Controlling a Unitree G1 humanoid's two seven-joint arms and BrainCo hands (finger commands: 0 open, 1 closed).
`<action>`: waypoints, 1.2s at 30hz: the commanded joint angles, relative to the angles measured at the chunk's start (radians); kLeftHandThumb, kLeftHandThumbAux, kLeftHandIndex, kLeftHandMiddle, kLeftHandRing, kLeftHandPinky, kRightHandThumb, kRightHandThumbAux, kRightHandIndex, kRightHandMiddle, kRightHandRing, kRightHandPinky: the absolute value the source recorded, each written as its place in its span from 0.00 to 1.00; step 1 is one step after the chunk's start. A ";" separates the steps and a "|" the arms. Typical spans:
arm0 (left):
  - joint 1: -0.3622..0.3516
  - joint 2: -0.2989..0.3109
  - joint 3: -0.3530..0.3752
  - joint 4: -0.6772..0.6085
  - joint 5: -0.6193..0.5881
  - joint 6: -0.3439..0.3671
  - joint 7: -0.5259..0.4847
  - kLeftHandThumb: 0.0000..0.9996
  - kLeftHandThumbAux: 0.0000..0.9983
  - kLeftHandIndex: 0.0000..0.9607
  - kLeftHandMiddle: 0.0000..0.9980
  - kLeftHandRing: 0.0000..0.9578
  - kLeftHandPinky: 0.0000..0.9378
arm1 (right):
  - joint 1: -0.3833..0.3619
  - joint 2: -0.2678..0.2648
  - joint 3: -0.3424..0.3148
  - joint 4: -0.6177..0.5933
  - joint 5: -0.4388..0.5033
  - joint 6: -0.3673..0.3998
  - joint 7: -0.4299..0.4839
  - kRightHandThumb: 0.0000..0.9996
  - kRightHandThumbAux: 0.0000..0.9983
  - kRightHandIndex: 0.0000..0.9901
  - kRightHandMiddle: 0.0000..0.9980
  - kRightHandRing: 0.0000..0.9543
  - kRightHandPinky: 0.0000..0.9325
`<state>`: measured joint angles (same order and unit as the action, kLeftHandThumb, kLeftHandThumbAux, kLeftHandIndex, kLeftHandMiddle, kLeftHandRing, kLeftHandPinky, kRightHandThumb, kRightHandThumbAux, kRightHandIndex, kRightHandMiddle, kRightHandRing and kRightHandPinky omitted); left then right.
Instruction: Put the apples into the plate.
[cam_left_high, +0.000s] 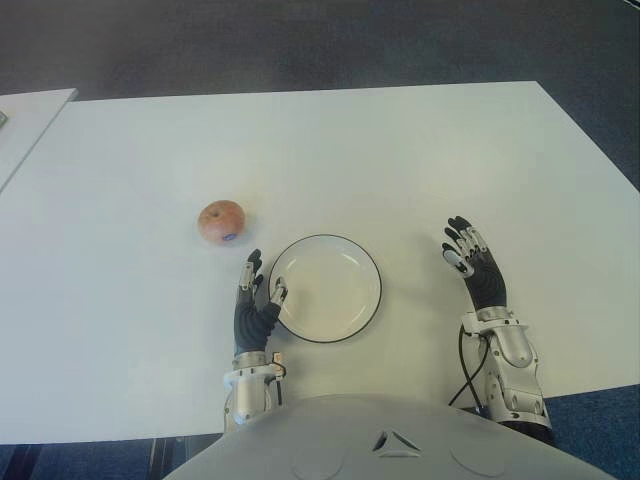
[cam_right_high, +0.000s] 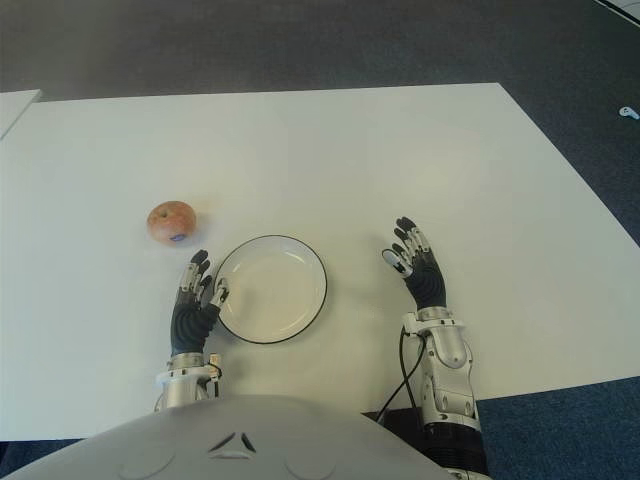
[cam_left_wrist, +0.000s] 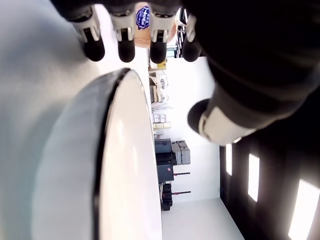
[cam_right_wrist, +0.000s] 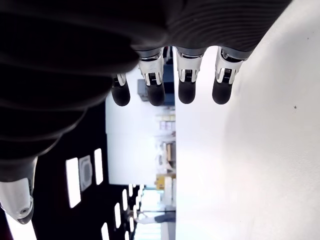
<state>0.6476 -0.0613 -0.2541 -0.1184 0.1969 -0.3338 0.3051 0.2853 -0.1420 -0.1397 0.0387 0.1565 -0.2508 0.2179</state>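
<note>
So the apple (cam_left_high: 222, 221) is sitting on the white table (cam_left_high: 400, 160), off to the left of the plate (cam_left_high: 326, 288) and a bit further from the robot, near it but not touching. Only one apple shows, and the plate has nothing in it.

The left hand (cam_left_high: 256, 305) is right at the plate's left rim, fingers stretched out and relaxed, holding nothing. Its fingertips point toward the apple, which you can see just past them in the wrist view. The right hand (cam_left_high: 474, 262) shows to the right of the plate, well apart from it, also spread and empty.

I'd say we're at the very start, the reach hasn't really closed in yet. Next move looks like the left hand going forward and a little left, wrapping around the apple, then carrying it the short hop to the plate.

As for orientation, it's basically round, no real long axis. There's a blue sticker on the side facing the robot; can't make out the stem.
</note>
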 joint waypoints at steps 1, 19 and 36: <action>0.018 -0.042 -0.033 0.004 0.006 0.007 0.007 0.00 0.70 0.02 0.01 0.00 0.00 | -0.004 -0.001 -0.001 0.013 -0.002 -0.003 0.002 0.15 0.54 0.00 0.01 0.00 0.00; 0.020 -0.041 -0.030 -0.008 0.010 0.033 0.003 0.00 0.67 0.02 0.00 0.00 0.00 | -0.002 -0.001 -0.002 0.007 0.000 -0.003 0.009 0.15 0.54 0.00 0.02 0.00 0.01; -0.001 0.040 0.034 -0.192 0.679 0.262 0.261 0.04 0.49 0.01 0.09 0.23 0.03 | -0.017 0.002 -0.012 0.038 0.002 -0.009 0.007 0.13 0.54 0.00 0.02 0.00 0.01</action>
<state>0.6523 -0.0476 -0.2353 -0.1996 0.5358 -0.2284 0.4722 0.2797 -0.1423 -0.1409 0.0425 0.1609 -0.2517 0.2348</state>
